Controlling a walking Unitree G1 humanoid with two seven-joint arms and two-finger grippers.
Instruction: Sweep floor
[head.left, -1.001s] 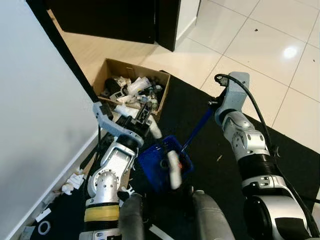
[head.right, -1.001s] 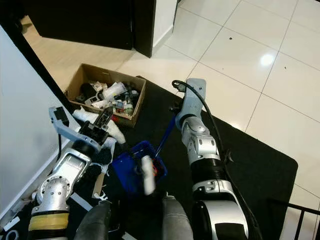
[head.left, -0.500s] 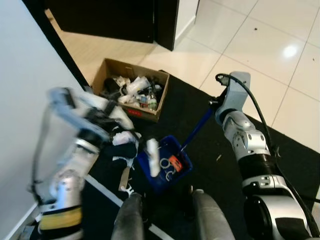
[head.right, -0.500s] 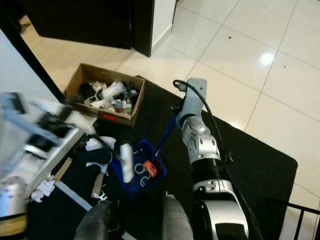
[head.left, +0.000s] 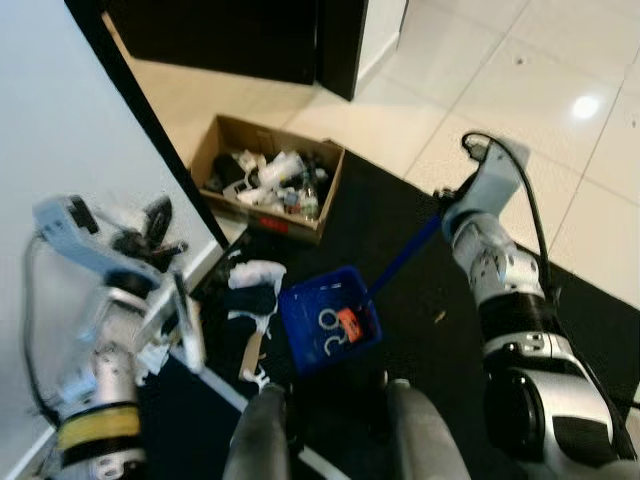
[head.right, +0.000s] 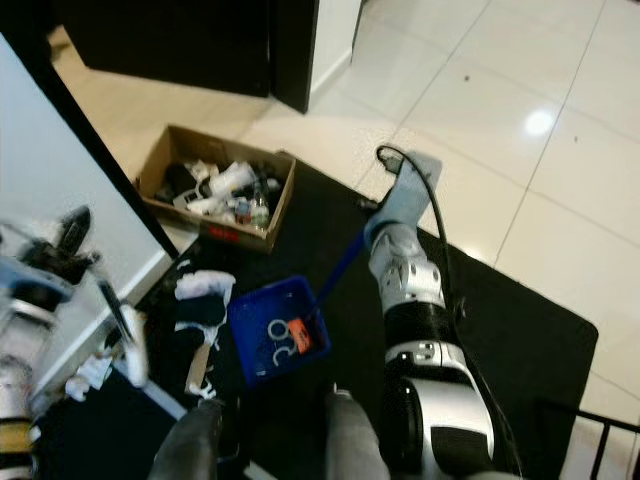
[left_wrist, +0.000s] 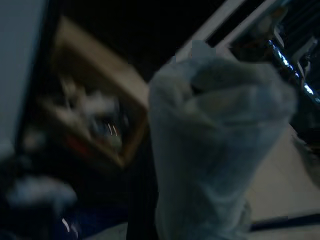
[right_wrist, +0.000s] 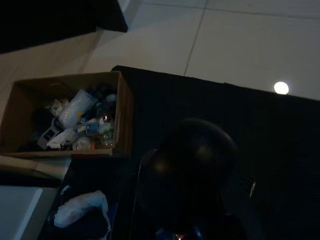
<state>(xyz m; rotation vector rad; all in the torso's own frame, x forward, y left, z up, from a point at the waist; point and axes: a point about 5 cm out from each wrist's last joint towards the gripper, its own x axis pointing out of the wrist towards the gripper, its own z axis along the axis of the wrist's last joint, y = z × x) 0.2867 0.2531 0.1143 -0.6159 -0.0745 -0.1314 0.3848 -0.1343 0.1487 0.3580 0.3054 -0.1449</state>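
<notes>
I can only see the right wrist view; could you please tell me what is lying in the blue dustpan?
Observer: The blue dustpan sits on the black mat and holds two white rings and an orange piece.
Operator: Thank you. Where is the left hand?
Observer: The left hand is up beside the white wall, to the robot's left of the dustpan. It is too blurred to make out more.
Operator: Is there any litter outside the pan?
Observer: Yes, small white scraps lie at the foot of that wall.
</notes>
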